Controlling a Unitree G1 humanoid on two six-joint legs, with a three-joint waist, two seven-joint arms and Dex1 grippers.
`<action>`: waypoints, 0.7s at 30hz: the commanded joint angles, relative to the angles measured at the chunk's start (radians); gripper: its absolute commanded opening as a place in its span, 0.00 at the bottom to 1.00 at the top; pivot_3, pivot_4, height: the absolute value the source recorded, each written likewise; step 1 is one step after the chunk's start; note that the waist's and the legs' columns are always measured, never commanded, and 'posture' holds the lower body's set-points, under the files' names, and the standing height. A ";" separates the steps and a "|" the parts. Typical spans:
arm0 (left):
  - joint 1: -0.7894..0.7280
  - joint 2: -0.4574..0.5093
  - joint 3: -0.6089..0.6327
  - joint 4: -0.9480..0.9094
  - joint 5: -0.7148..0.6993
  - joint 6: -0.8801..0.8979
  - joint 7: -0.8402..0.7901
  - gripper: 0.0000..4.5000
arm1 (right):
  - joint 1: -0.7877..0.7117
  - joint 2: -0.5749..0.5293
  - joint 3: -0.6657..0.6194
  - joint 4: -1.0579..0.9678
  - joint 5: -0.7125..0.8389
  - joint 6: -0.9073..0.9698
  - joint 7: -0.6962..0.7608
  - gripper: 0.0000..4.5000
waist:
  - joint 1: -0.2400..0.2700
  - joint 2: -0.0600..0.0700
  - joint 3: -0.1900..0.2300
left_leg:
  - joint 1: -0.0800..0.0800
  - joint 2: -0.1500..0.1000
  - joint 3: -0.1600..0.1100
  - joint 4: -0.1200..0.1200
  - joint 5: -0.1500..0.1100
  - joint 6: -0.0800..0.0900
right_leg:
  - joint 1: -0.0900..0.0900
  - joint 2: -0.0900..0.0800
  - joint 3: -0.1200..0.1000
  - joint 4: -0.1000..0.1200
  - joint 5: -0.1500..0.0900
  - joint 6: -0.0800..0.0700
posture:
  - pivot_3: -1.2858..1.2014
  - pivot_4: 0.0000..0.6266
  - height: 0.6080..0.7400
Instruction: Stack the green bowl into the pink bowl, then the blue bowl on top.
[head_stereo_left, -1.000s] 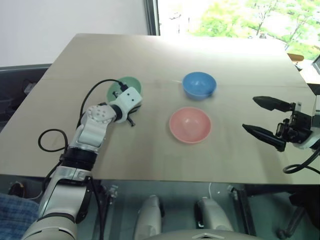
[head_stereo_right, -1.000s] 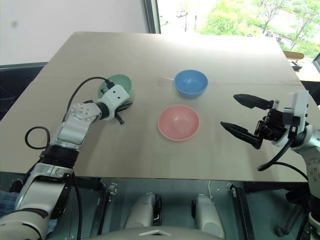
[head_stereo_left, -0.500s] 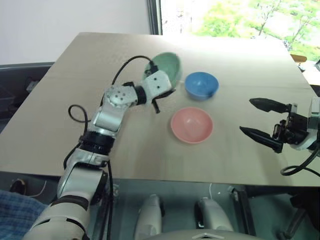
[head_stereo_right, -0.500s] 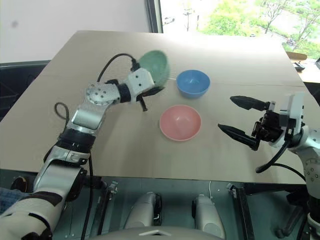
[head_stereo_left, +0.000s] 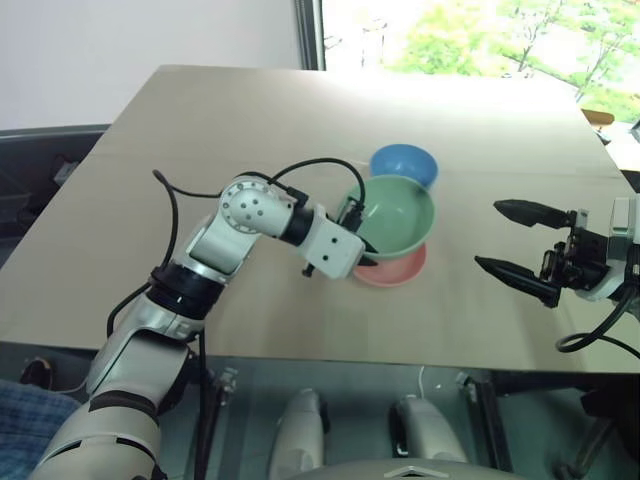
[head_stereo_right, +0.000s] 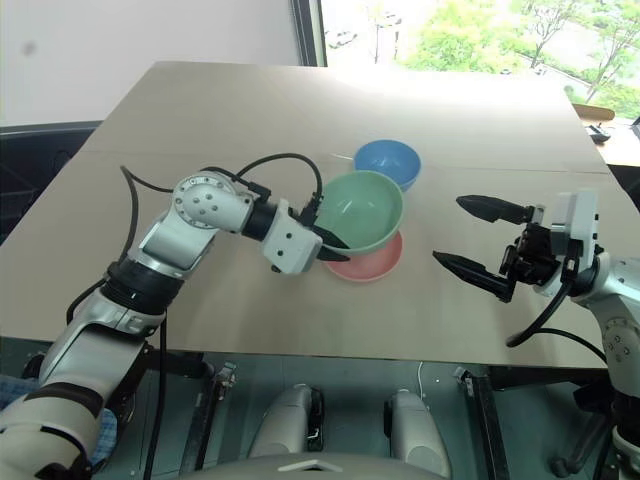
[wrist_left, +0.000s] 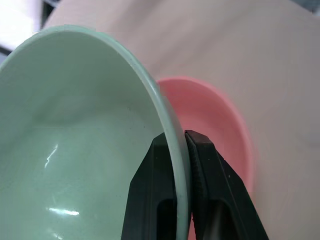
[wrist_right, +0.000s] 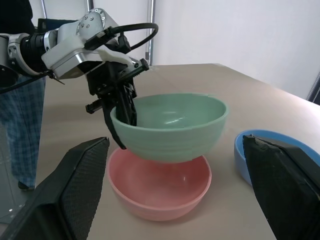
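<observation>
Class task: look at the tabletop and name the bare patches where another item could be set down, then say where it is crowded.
Free: the table behind the blue bowl up to the window edge, and its left part beyond the left arm. Crowded: the middle, where the left gripper holds the green bowl over the pink bowl, blue bowl just behind.

The worktop (head_stereo_left: 200, 110) is a large rectangular surface with a pale wood-grain finish. Behind its far-left corner stands a plain white wall (head_stereo_left: 120, 50). A dark vertical window frame (head_stereo_left: 307, 35) adjoins the wall, and the window (head_stereo_left: 470, 35) admits strong daylight (green trees are visible outside), producing glare on the far edge of the worktop. A dark ledge (head_stereo_left: 40, 170) runs along the left side.
</observation>
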 joint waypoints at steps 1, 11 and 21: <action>-0.009 -0.012 0.012 -0.011 -0.010 -0.043 0.006 0.01 | 0.000 -0.015 -0.016 -0.016 0.005 -0.024 -0.002 1.00 | -0.001 0.000 0.000 | 0.000 0.000 0.000 0.000 0.000 0.000 | 0.000 0.000 0.000 0.000 0.000 0.000 | 0.52 0.24 1.00; 0.041 -0.027 0.062 -0.029 -0.122 0.002 0.004 0.79 | 0.003 -0.025 -0.014 -0.009 0.003 -0.028 0.004 1.00 | -0.003 0.000 0.000 | 0.000 0.000 0.000 0.000 0.000 0.000 | 0.000 0.000 0.000 0.001 0.000 0.000 | 0.52 0.24 1.00; 0.139 -0.045 0.313 -0.044 -0.390 0.385 0.183 0.99 | -0.005 -0.034 0.006 0.025 -0.022 -0.045 0.019 1.00 | -0.004 0.000 0.000 | 0.001 0.001 -0.001 0.001 0.000 0.000 | 0.000 0.000 0.000 0.001 0.000 0.000 | 0.52 0.24 1.00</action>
